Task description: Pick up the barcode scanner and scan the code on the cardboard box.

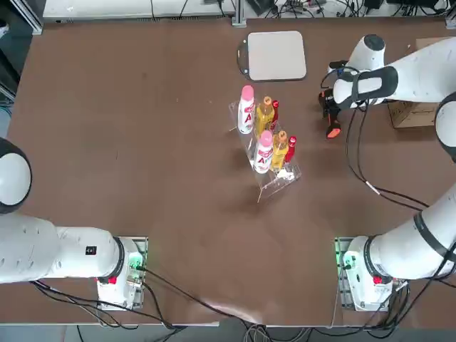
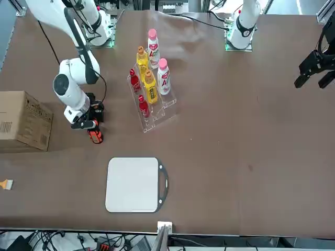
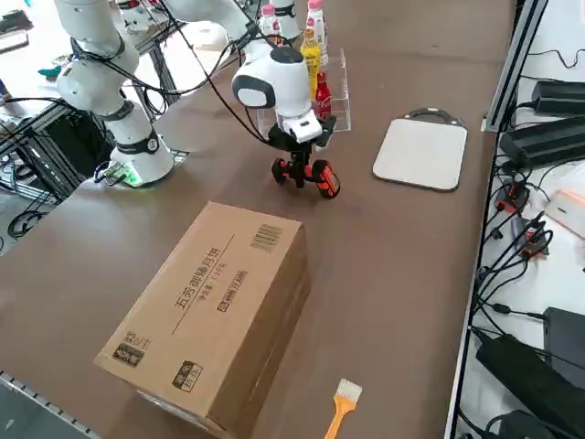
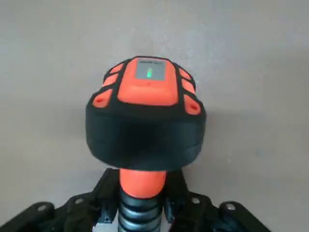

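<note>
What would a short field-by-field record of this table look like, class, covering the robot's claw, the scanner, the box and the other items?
right claw: low over the table beside the bottle rack, closed on the barcode scanner
barcode scanner: black and orange, a green light showing on its head
cardboard box: brown, lying on its side near the table edge, printed barcode on its upper face
bottle rack: clear stand holding pink-capped, yellow and red bottles
grey pad: flat on the table, apart from the rack
brush: orange handle, lying beside the box

White rounded arm with grey joint bands, trailing black cables, what looks like a black claw.
</note>
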You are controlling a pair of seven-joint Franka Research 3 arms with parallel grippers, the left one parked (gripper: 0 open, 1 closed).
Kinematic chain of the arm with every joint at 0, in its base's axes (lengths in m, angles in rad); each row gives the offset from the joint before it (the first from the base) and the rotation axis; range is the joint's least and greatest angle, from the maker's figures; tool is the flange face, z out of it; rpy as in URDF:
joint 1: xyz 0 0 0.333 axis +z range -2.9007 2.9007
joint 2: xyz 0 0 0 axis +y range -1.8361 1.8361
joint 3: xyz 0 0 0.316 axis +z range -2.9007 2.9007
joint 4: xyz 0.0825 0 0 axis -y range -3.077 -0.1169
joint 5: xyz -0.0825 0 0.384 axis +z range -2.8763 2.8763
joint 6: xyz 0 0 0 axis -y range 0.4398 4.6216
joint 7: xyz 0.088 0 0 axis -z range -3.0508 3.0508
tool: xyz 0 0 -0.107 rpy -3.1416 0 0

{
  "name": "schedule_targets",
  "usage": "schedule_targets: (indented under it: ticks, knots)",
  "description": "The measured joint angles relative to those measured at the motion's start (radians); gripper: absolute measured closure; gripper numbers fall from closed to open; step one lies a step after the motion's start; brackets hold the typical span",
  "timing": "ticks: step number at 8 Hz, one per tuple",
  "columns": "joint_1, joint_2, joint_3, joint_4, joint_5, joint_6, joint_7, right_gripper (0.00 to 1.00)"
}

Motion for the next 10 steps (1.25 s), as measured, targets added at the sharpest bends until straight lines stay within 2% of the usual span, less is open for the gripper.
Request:
schedule_targets:
  ticks: [3,5,8,10]
  knots:
    - [0.001,-0.004,0.001,0.003,0.0,0.0,-0.002,0.56]
    - [0.002,-0.045,0.002,0.013,0.0,-0.028,-0.003,0.56]
    - [-0.017,-0.232,-0.006,0.061,0.0,-0.218,-0.003,0.56]
    - [-0.125,-0.332,-0.018,0.119,-0.004,-0.364,-0.083,0.56]
